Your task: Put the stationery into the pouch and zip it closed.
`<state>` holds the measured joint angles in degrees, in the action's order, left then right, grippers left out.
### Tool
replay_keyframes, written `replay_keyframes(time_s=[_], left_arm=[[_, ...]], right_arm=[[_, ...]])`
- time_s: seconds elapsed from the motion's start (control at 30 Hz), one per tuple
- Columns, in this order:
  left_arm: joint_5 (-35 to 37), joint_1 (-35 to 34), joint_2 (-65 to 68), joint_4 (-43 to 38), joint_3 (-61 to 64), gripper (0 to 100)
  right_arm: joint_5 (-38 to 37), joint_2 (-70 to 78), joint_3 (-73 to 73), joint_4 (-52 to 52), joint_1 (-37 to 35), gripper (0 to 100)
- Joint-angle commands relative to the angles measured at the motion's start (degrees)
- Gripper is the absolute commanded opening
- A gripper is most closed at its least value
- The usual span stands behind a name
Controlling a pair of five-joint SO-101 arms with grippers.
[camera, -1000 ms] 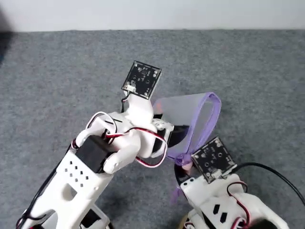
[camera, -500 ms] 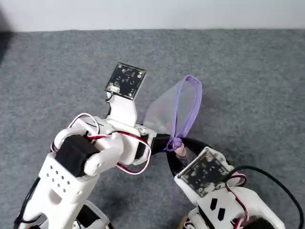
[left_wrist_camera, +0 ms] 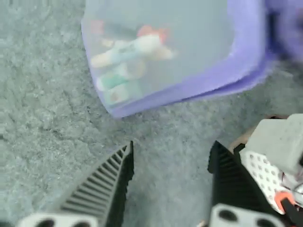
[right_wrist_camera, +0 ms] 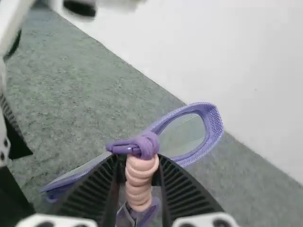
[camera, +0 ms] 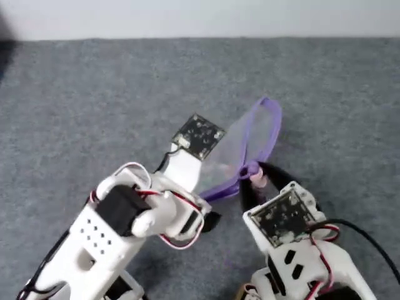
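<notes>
First we see one grey mat (camera: 94,81) covering the table, with one white wall (right_wrist_camera: 227,52) behind it. Two white arms stand on it side by side, the left arm (camera: 119,225) and the right arm (camera: 300,262), both leaning in toward the middle. Between them is one see-through pouch (camera: 240,140) with purple trim, just beyond both wrists. Through its side we make out a few pieces of stationery (left_wrist_camera: 128,52) in a small blurred cluster, so we cannot count them exactly. We cannot tell whether the zip is fully closed. The left gripper (left_wrist_camera: 173,149) hangs over bare mat just beside the pouch's corner, its two claws spread wide and holding nothing. The right gripper (right_wrist_camera: 138,163) has its two claws pressed onto one pink ribbed zip pull (right_wrist_camera: 139,182). One purple knot (right_wrist_camera: 142,144) sits on top of the pull, tying it to the pouch's trim.
</notes>
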<state>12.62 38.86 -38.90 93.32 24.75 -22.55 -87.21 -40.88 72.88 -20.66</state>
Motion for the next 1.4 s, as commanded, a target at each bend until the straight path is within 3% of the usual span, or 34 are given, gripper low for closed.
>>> replay_keyframes(time_s=[0.0, 0.2, 0.5, 0.77, 0.97, 1.17, 1.37], left_arm=[[1.5, 0.3, -3.4, -8.6, 5.1, 25], [4.7, -2.9, -7.5, -20.0, 12.5, 25], [7.9, -3.4, -8.5, -32.6, 20.4, 25], [10.8, -3.5, -8.2, -40.4, 21.1, 25], [10.5, -9.9, -8.6, -38.3, 21.1, 25], [3.7, -16.6, -8.7, -33.4, 20.5, 25], [-3.1, -17.3, -8.7, -25.8, 16.4, 25]], right_arm=[[2.3, 0.0, 0.2, -1.5, 0.2, 0.8], [2.5, -0.5, -1.4, -1.6, 0.6, 0.8], [11.4, -0.4, -1.4, -1.7, 0.3, 0.8], [11.3, -0.5, -1.3, -1.7, 0.2, 0.8], [11.2, -0.6, -1.0, -1.7, 0.6, 0.8], [11.2, 0.0, -1.0, -1.7, 0.6, 0.8], [11.2, 0.0, -1.1, -1.7, 0.6, 0.8]])
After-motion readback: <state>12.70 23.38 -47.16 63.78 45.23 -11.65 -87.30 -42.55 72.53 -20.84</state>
